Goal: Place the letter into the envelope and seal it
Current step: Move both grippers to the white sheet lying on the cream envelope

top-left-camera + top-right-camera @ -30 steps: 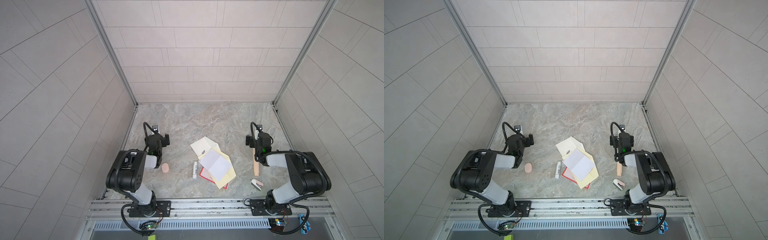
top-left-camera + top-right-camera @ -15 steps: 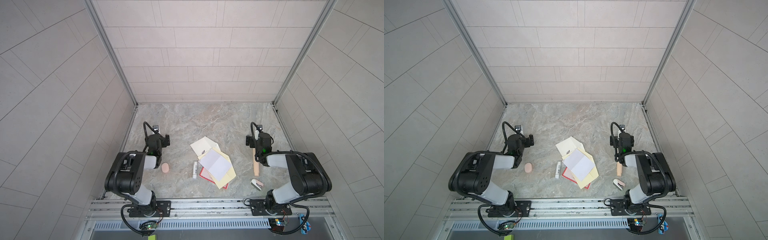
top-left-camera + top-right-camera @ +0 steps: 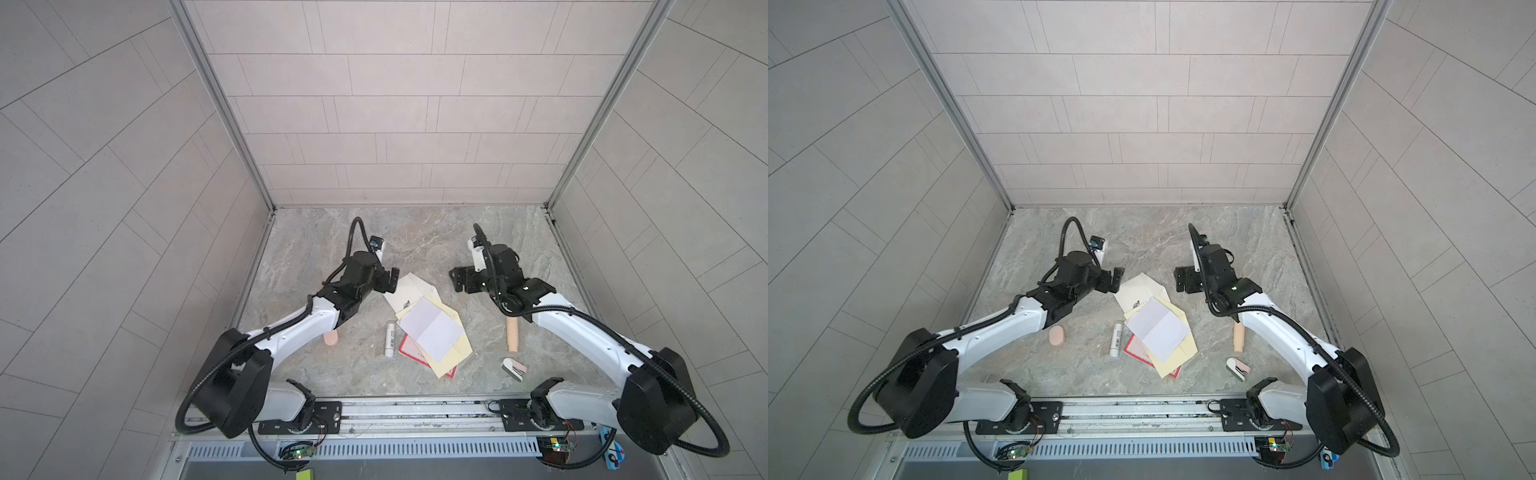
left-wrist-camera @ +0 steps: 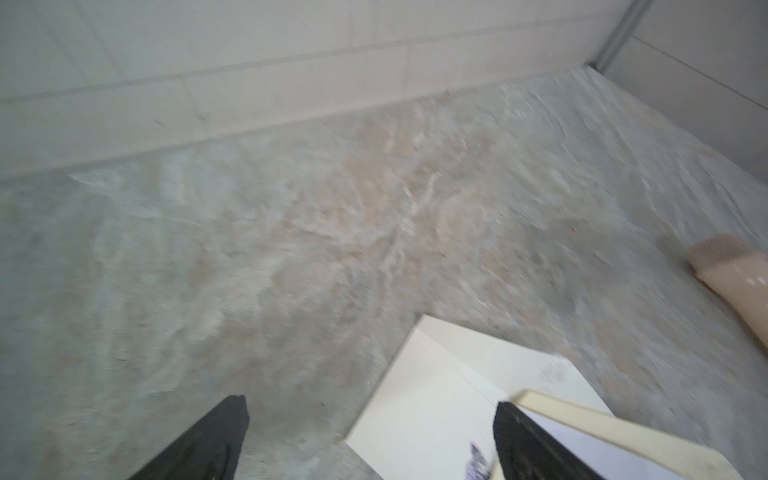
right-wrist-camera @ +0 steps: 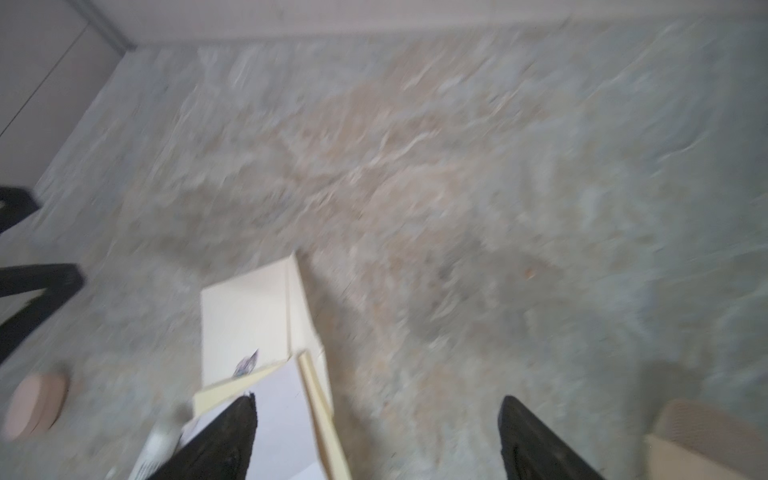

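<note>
Top views: the letter (image 3: 432, 330) is laid flat, crease up, on a pale yellow paper (image 3: 457, 353) at mid-surface (image 3: 374, 241). The envelope (image 3: 409, 289) is partly tucked under that paper's far end. The left claw (image 3: 390, 280) is held wide and empty just beside the envelope's left corner. The right claw (image 3: 460, 282) is spread wide and empty, near the envelope's right side but apart from it. A white tube (image 3: 390, 338) is laid left of the stack.

Left wrist view: the left claw (image 4: 370, 402) is seen wide, with the envelope (image 4: 436, 395) between its tips.

Right wrist view: the right claw (image 5: 379, 400) is seen wide, with one tip over the letter (image 5: 278, 415). The picture is blurred.
</note>
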